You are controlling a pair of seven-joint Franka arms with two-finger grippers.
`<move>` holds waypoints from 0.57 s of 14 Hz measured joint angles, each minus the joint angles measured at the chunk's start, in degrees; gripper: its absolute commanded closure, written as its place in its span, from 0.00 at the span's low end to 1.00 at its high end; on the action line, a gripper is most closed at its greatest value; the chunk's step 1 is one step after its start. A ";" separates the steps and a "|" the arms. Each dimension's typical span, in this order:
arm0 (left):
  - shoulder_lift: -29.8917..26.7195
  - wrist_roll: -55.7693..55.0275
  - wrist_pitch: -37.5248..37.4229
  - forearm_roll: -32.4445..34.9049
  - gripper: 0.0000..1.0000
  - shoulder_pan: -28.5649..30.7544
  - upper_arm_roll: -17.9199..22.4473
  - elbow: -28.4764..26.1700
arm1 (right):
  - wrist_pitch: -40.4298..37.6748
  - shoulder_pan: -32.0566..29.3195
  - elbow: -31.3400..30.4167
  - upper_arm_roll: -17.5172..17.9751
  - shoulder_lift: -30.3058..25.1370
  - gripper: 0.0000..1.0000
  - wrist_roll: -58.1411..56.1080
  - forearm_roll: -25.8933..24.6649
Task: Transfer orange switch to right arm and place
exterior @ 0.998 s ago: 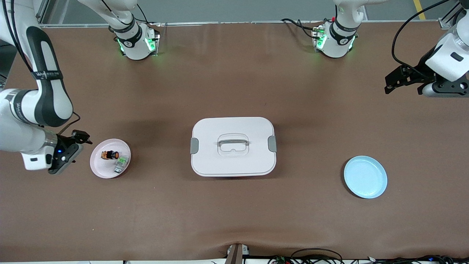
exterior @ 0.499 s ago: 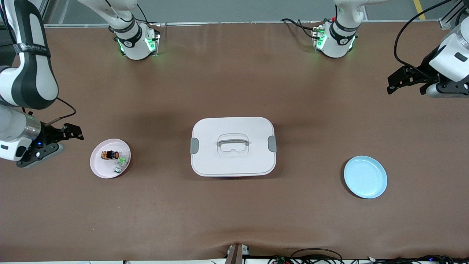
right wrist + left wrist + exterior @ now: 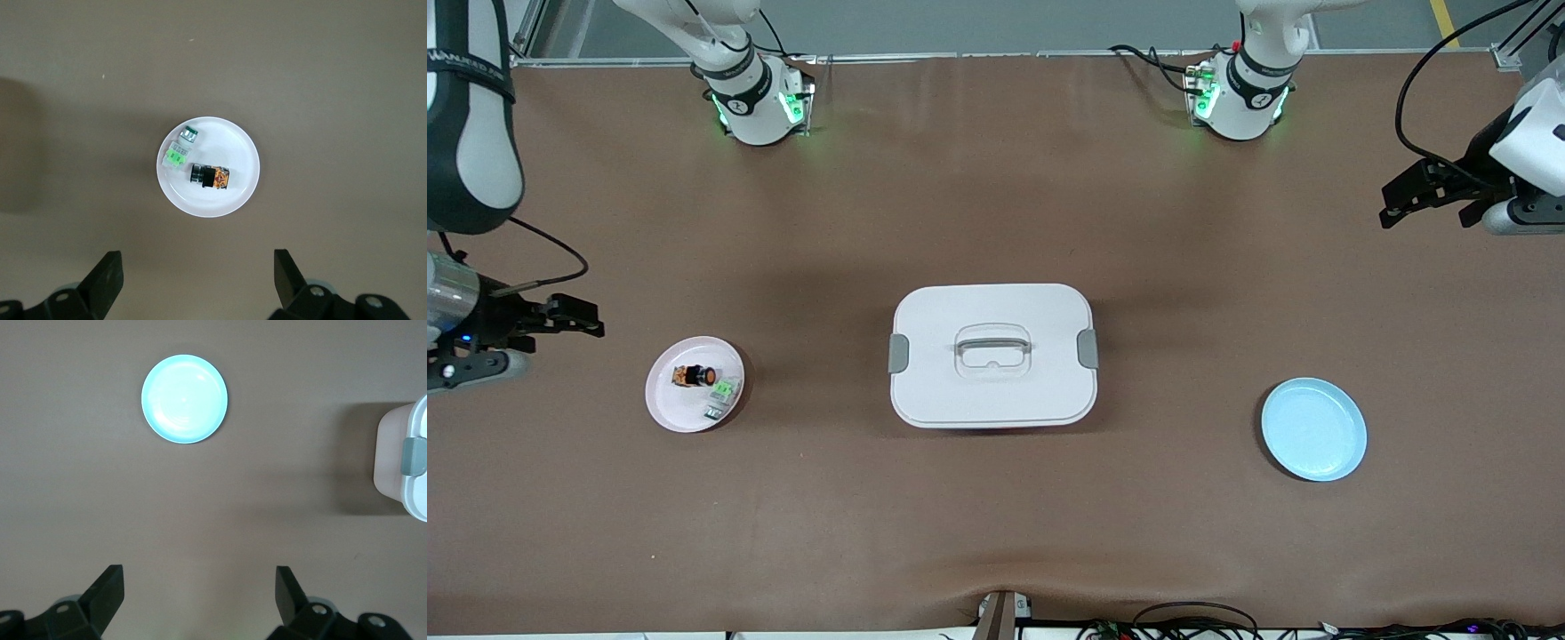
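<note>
The orange switch lies on its side on a small pink plate toward the right arm's end of the table. The right wrist view shows the switch and the plate's rim as well. My right gripper hangs open and empty over bare table beside that plate, apart from it. In its own view the right gripper has only table between its fingers. My left gripper is open and empty over the table at the left arm's end; the left wrist view shows the gripper wide apart too.
A small green-and-clear part shares the pink plate with the switch. A white lidded box with a handle stands mid-table. A light blue plate lies toward the left arm's end, nearer to the front camera than the left gripper.
The right gripper has drawn away from the pink plate toward the right arm's end of the table. The left gripper has drifted slightly toward its own end. Both stayed open.
</note>
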 measured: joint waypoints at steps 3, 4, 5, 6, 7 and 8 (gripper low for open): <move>0.00 0.00 -0.06 0.00 0.00 0.09 0.00 0.01 | -2.84 -0.24 3.47 -0.10 -0.02 0.00 5.49 0.09; 0.00 0.00 -0.06 0.00 0.00 0.17 0.00 0.02 | -3.34 -0.39 4.25 -0.10 -0.03 0.00 5.80 0.11; -0.01 0.00 -0.07 0.00 0.00 0.24 0.00 0.02 | -3.69 -0.42 5.12 -0.10 -0.04 0.00 5.90 0.11; -0.01 0.00 -0.11 0.00 0.00 0.29 0.01 0.02 | -4.74 -0.42 6.00 -0.08 -0.04 0.00 6.06 0.13; -0.01 0.00 -0.25 0.00 0.00 0.30 0.01 0.02 | -6.09 -0.42 6.64 -0.06 -0.04 0.00 6.25 0.33; -0.03 0.01 -0.56 0.00 0.00 0.30 0.00 0.04 | -6.94 -0.42 7.03 -0.05 -0.04 0.00 6.33 0.86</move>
